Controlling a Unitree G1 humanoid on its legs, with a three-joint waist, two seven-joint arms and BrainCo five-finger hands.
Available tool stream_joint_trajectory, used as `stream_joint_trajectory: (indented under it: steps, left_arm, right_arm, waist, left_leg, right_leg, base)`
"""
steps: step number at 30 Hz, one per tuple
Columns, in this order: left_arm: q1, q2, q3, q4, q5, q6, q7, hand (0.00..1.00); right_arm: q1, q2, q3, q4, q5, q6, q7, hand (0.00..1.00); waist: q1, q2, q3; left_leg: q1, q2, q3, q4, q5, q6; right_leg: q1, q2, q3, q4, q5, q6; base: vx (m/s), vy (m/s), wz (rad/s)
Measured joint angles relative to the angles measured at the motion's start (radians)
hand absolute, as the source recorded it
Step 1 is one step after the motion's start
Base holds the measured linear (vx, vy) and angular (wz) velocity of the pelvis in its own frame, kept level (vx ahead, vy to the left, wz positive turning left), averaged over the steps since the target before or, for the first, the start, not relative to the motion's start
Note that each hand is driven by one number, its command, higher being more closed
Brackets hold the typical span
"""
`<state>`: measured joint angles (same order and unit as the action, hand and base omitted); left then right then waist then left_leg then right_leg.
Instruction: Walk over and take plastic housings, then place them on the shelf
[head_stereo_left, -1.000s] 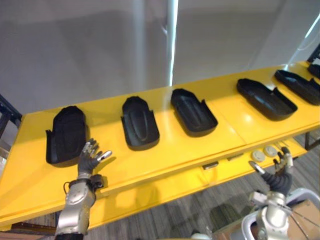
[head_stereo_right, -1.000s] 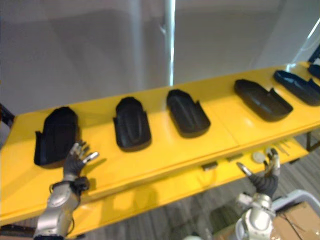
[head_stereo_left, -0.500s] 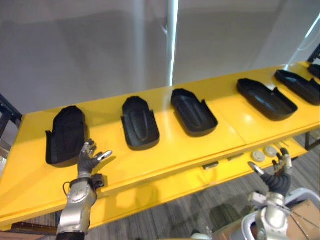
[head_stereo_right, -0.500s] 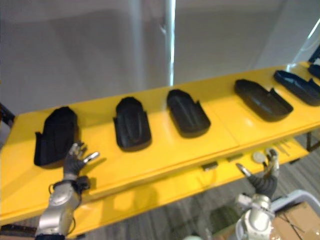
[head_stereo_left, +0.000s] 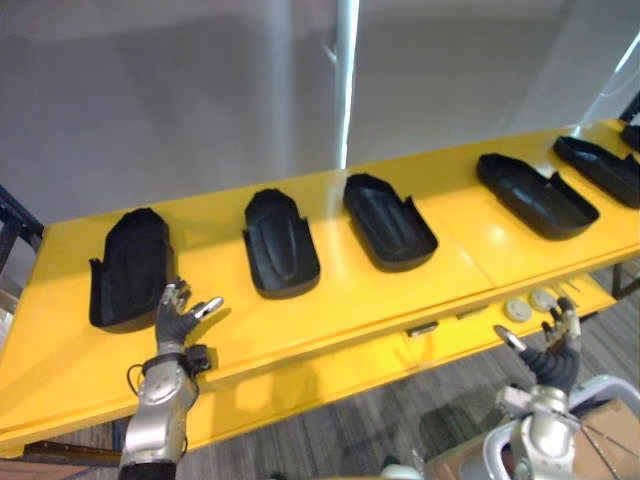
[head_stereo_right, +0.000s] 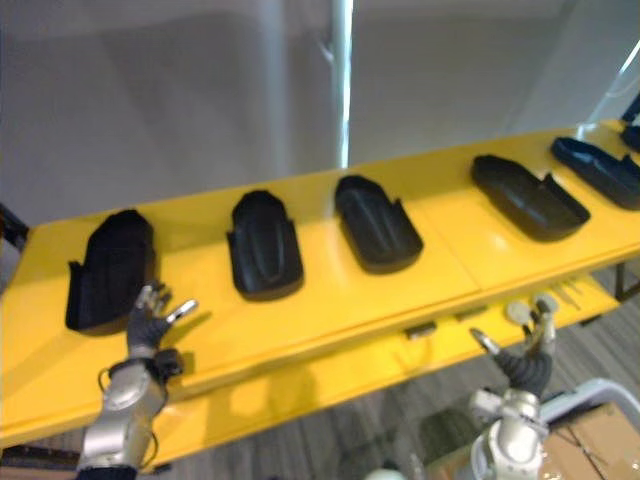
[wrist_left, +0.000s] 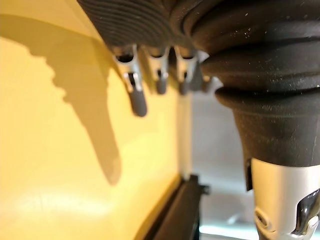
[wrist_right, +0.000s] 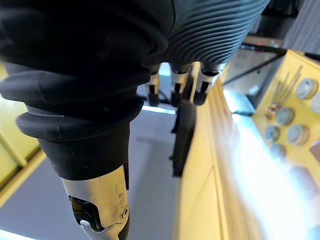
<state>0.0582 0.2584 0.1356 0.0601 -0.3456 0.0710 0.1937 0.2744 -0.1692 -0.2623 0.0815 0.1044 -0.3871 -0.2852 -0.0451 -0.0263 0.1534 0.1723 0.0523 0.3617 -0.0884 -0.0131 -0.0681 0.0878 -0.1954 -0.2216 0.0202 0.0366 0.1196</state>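
Left eye view: plastic housings (head_stereo_left: 282, 255) along yellow shelf (head_stereo_left: 350, 290); left hand (head_stereo_left: 178, 318), 7 o'clock, spread, empty; right hand (head_stereo_left: 553, 345), 5 o'clock, likewise.

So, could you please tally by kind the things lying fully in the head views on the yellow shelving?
Black moulded plastic housings: 5
Pale round discs: 2
Total: 7
A dark piece at the right edge is cut off, uncounted.

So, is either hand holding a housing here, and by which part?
Nothing is held: the left hand is open beside the leftmost housing, the right hand open too.
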Motion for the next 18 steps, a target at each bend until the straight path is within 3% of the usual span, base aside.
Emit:
stream_joint_trajectory:
  steps: [7, 18]
  left_arm:
    - [0.001, 0.0, 0.002, -0.001, -0.001, 0.004, 0.031, 0.0]
    - [0.0, 0.0, 0.008, -0.003, 0.0, 0.009, 0.02, 0.0]
  right_arm:
    - [0.0, 0.006, 0.0, 0.0, 0.0, 0.0, 0.001, 0.0]
    - [0.0, 0.011, 0.0, 0.0, 0.0, -0.001, 0.001, 0.0]
  waist:
    - [0.0, -0.006, 0.003]
    - [-0.003, -0.009, 0.005]
  left_leg:
    - [-0.001, -0.001, -0.002, 0.0, 0.001, 0.0]
    - [-0.011, -0.003, -0.021, 0.0, 0.006, 0.0]
  right_leg:
    - [0.0, 0.0, -0.001, 0.0, 0.0, 0.0]
    - [0.001, 0.0, -0.016, 0.0, 0.0, 0.0]
  base:
    - [0.0, 0.0, 0.0]
    - [0.0, 0.0, 0.03]
